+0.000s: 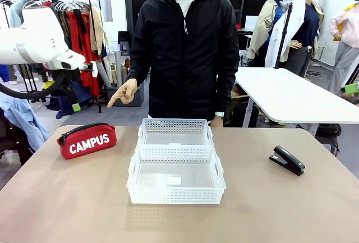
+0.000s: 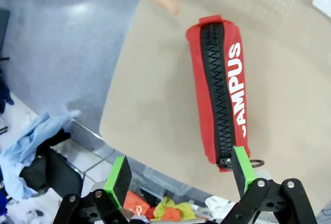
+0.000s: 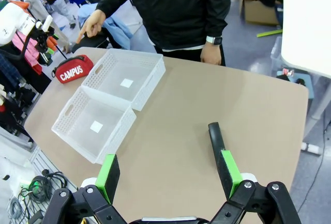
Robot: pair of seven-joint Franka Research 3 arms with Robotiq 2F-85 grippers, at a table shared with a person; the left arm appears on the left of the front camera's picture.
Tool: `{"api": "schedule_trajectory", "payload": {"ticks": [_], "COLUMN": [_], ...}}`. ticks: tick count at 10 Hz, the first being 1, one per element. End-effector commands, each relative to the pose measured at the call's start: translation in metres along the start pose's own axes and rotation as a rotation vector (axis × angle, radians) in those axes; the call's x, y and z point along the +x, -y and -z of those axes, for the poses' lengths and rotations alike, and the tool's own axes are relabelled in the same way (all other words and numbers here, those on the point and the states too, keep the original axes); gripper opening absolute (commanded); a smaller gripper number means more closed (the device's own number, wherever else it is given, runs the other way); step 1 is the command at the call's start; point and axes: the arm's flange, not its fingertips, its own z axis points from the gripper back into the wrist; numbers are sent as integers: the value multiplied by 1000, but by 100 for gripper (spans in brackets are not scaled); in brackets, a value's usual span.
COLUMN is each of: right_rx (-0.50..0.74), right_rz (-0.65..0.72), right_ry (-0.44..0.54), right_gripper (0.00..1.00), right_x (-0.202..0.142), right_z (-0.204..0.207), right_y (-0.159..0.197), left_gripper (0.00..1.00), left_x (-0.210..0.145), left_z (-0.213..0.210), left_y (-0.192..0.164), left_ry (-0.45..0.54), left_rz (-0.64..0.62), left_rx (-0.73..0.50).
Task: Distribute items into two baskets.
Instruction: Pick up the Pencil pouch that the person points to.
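Observation:
The red "CAMPUS" pouch (image 1: 87,141) lies on the table's left side, zip up in the left wrist view (image 2: 220,87). My left gripper (image 2: 180,172) hangs open above the table edge just short of the pouch, holding nothing. Two white baskets stand end to end at the centre, the far one (image 1: 175,124) and the near one (image 1: 175,195), each holding just a small white label. On the right lies the black stapler (image 1: 286,159). My right gripper (image 3: 168,172) is open high above the stapler (image 3: 215,138), which runs beside one green pad (image 3: 228,168).
A person in a black jacket stands at the far edge, one hand (image 1: 123,92) pointing down toward the pouch, the other (image 1: 216,122) by the far basket. A clothes rack (image 1: 67,18) stands back left, a white table (image 1: 286,94) back right. Bare tabletop surrounds the baskets.

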Motion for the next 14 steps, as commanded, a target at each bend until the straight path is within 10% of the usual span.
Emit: {"api": "schedule_trajectory", "payload": {"ticks": [1, 14], "right_rx": [8, 8], "right_rz": [2, 2], "right_ry": [10, 10], "right_gripper": [100, 100], "right_x": [2, 2], "right_z": [1, 1], "right_y": [-1, -1], "left_gripper": [100, 100], "left_x": [-1, -4], "left_z": [9, 94], "left_y": [-4, 29], "left_ry": [-16, -61], "left_rz": [55, 70], "left_rx": [-11, -191]}}
